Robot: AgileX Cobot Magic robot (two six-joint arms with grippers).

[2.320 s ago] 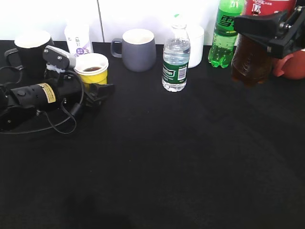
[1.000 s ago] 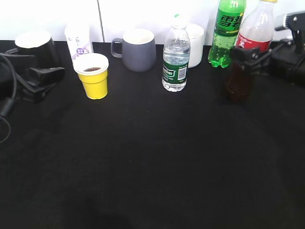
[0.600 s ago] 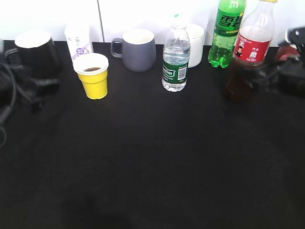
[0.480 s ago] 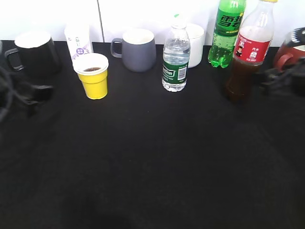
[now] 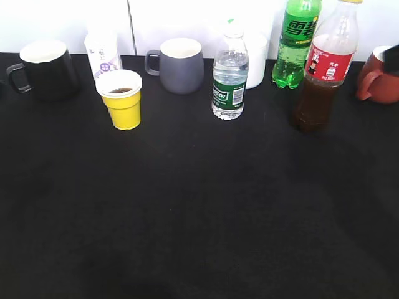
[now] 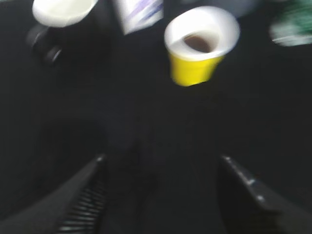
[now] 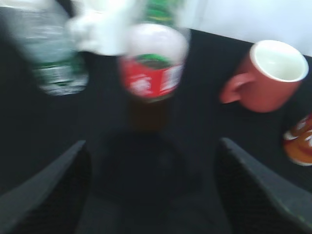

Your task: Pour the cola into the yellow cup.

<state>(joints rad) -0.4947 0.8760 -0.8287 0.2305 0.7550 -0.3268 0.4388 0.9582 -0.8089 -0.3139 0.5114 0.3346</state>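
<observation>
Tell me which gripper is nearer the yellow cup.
Left. The left gripper faces the yellow cup across bare cloth; the right gripper faces the cola bottle instead.

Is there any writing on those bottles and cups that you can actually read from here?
Green soda bottle: large white characters on the label, reading 雪碧 (Sprite).
Cola: red label with small white marks, unreadable.
Water bottle: green label with a white panel, print too small.
White paper cup: purple print, illegible.
Yellow cup: no writing visible.
Both wrist views are too blurred to help.
</observation>
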